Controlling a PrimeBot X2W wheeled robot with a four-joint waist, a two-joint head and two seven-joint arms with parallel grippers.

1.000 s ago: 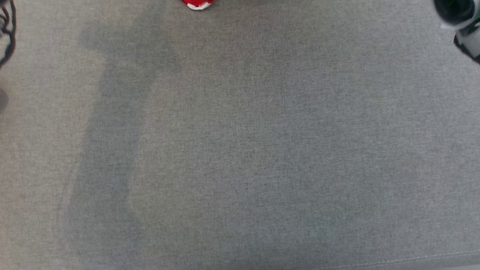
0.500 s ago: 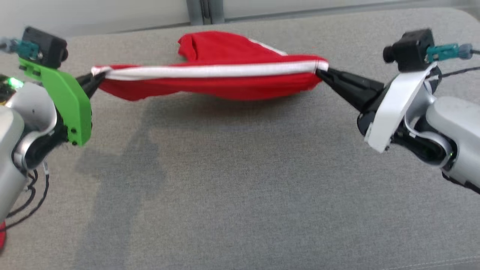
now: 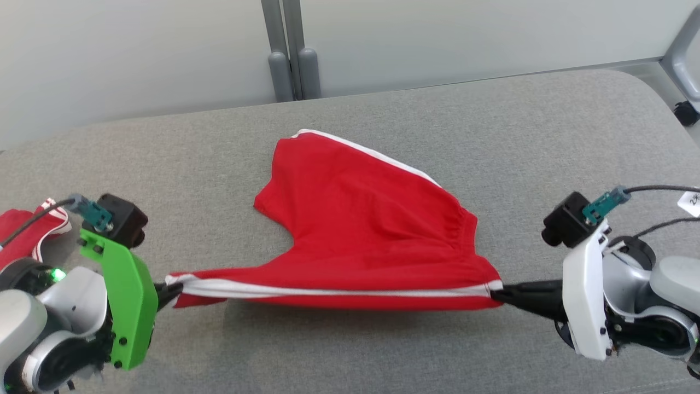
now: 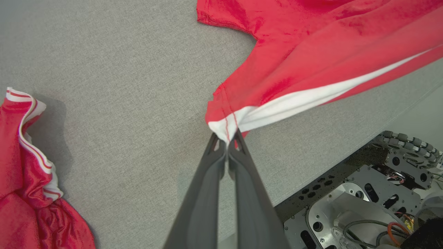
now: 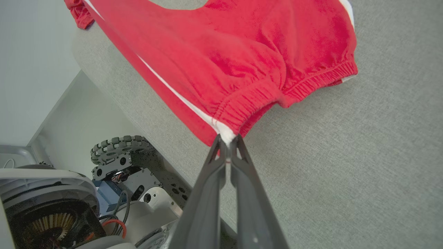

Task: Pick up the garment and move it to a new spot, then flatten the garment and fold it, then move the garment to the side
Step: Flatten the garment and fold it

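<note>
Spread out since a moment ago, when it hung bunched, the red garment [image 3: 361, 230] now drapes onto the grey surface [image 3: 492, 137]. Along the near edge, the left gripper [image 3: 164, 293] clamps its hem corner and the right gripper [image 3: 500, 295] its waistband corner, with the white stripe [image 3: 339, 290] taut between them. The rest lies flat toward the middle. A second red garment [image 3: 27, 235] sits at the left edge.

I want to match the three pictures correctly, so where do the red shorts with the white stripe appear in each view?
Head view: the red shorts are in the middle, stretched between the left gripper and the right gripper.
Left wrist view: upper right, one corner pinched by that gripper.
Right wrist view: upper middle, the waistband end pinched by that gripper.
Shared landmark: the white stripe along the taut near edge.
</note>
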